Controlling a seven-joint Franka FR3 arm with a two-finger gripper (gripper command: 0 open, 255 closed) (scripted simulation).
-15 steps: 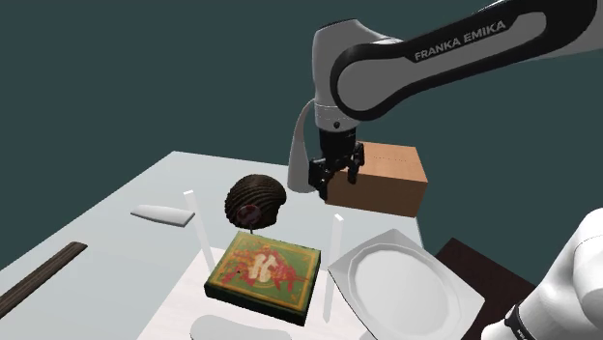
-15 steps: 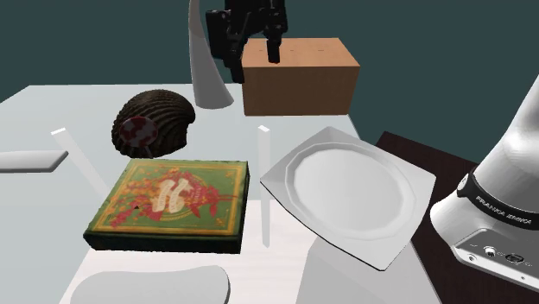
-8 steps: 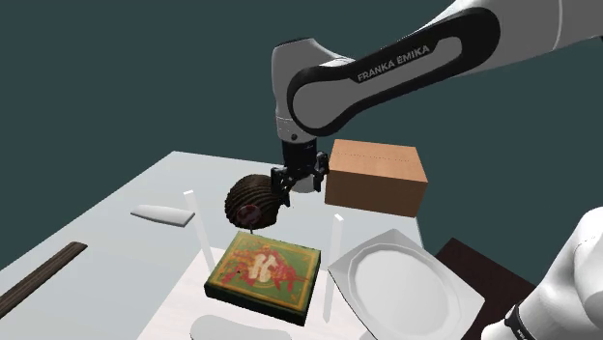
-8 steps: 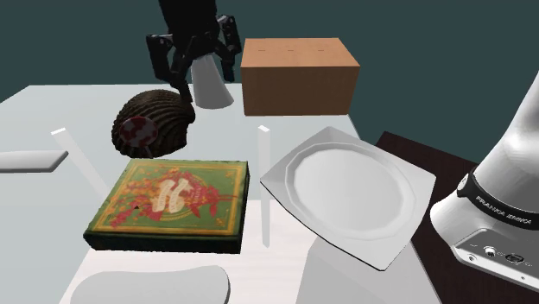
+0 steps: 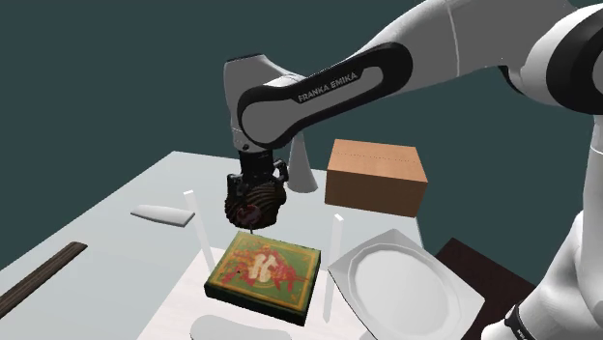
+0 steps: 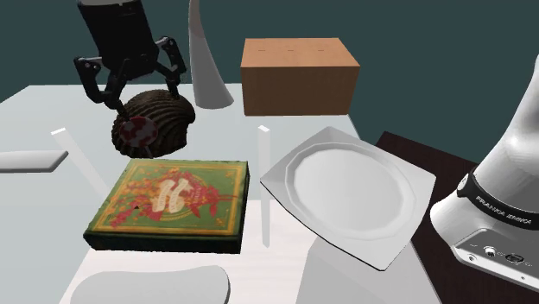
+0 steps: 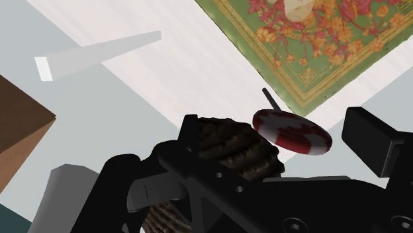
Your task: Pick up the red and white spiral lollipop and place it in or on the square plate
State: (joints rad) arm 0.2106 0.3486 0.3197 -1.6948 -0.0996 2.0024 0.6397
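The red and white spiral lollipop (image 6: 136, 129) (image 5: 248, 214) leans with its disc against a dark ribbed shell-shaped thing (image 6: 164, 121) (image 5: 257, 199), its thin stick pointing down toward the green box. My gripper (image 6: 138, 91) (image 5: 256, 182) hangs open just above both, fingers spread to either side and touching nothing. In the wrist view the lollipop (image 7: 291, 130) lies between the spread fingers of the gripper (image 7: 275, 136), beside the ribbed thing (image 7: 231, 149). The white square plate (image 6: 393, 229) (image 5: 440, 309) lies flat near the stand.
A green ornate box (image 6: 173, 199) lies in front of the lollipop. A brown box (image 6: 298, 73) and a white cone (image 6: 207, 69) stand behind. Thin white upright rods (image 6: 263, 186) (image 6: 76, 160) flank the green box. Flat white pieces (image 6: 30, 160) (image 6: 155, 285) lie nearby.
The gripper has swung from beside the brown box toward the shoulder view's left and come down over the ribbed thing and lollipop. It stayed open throughout.
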